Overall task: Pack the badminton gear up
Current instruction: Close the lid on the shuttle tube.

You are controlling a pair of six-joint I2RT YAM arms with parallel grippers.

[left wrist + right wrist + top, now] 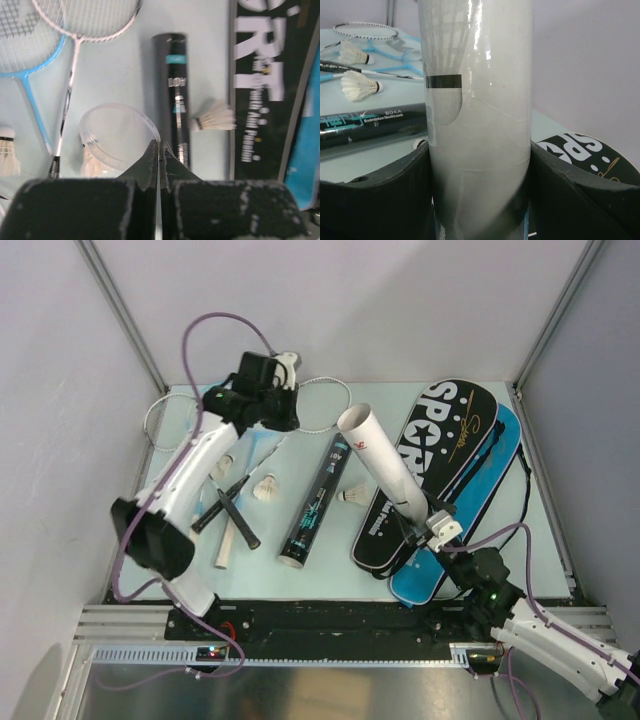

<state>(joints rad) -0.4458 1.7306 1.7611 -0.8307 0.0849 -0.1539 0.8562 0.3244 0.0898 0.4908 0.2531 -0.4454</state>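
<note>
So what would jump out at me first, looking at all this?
Probably the white tube, tilted up off the table in the right gripper, leaning over the black SPORT bag on the right. Next, the left gripper toward the far side, pinching the rim of a clear round lid. A black tube lies mid-table between them.
</note>
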